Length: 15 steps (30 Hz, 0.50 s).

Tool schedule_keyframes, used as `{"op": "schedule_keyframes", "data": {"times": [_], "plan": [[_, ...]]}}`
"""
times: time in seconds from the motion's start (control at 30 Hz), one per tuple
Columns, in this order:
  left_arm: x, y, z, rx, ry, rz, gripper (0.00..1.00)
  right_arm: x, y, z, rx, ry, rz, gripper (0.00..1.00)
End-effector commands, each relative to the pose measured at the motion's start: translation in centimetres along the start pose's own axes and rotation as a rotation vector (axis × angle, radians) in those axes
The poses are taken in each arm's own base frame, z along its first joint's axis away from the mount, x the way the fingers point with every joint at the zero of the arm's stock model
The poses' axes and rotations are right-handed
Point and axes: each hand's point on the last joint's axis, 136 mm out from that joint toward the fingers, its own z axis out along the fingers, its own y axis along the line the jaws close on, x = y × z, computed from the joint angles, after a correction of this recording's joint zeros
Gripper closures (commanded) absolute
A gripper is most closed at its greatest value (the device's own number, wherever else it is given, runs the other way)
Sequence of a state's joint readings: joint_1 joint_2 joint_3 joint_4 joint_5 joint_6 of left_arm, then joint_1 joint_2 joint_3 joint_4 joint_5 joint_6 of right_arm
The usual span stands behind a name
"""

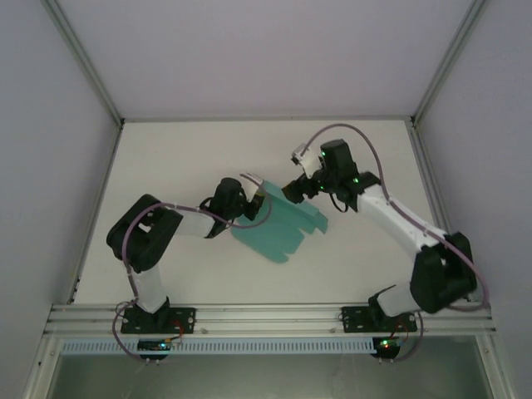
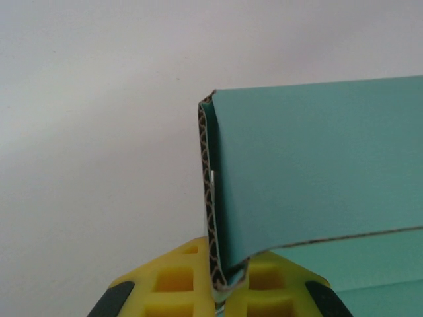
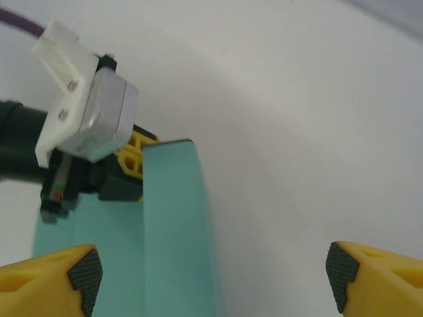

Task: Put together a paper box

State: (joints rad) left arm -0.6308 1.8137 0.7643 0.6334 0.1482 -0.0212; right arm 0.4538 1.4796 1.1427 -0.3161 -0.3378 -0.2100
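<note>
The paper box [image 1: 278, 226] is a teal card blank lying mid-table, one flap folded upward along its far-right edge. My left gripper [image 1: 256, 193] is shut on that raised flap; in the left wrist view the yellow fingers [image 2: 185, 284] pinch the corrugated edge of the paper box [image 2: 317, 165]. My right gripper [image 1: 293, 189] hangs open just right of the flap. From the right wrist, its fingertips [image 3: 86, 274] stand wide apart with the upright teal flap [image 3: 172, 224] between them near the left tip, touching neither. The left gripper [image 3: 132, 162] holds the flap's far end there.
White enclosure walls [image 1: 50, 166] and metal frame posts [image 1: 83, 62] bound the white table [image 1: 183, 158]. An aluminium rail [image 1: 266, 317] runs along the near edge by the arm bases.
</note>
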Motion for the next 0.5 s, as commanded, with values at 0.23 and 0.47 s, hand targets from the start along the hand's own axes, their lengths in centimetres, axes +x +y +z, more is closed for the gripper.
{"op": "schedule_keyframes", "data": {"times": [0.23,0.47], "plan": [[2.6,-1.8,0.3,0.081,0.092,0.018,1.0,4.9,1.3,5.6,-0.174,0.314,0.152,0.39],[2.2,-1.3,1.1,0.057,0.058,-0.017,0.86,7.2,1.0,7.3,-0.192,0.379,0.215,0.54]]}}
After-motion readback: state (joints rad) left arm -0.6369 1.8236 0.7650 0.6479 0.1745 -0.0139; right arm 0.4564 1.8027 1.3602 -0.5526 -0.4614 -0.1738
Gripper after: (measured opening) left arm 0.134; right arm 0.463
